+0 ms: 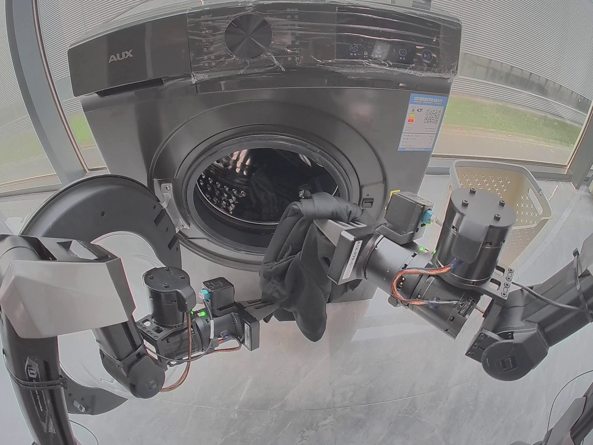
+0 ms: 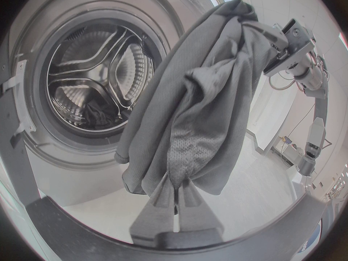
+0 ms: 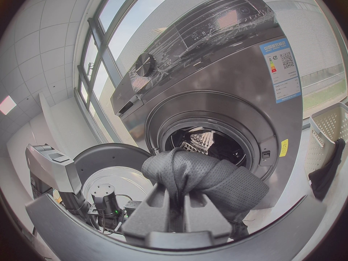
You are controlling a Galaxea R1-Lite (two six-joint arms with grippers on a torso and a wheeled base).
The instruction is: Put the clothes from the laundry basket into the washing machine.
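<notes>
Forward, right pincer [image 3: 176,193] high on garment [image 1: 296,273].

The left arm [image 1: 62,285] wears a pale grey, angular shell, then turns bare black. It carries a stubby cylindrical motor [image 1: 168,292], a small camera box [image 1: 217,292] with a blue plug, a green light [image 1: 201,312] and a thin copper-coloured cable [image 1: 187,353]. The right arm [image 1: 525,329] is black too, with a fat drum-shaped joint [image 1: 475,230], a looping orange cable [image 1: 420,274], a white label strip [image 1: 353,258] and a screw-studded bracket [image 1: 506,279]. The left gripper [image 2: 176,187] and right gripper [image 3: 176,196] have dark grey, wedge-shaped fingers.
</notes>
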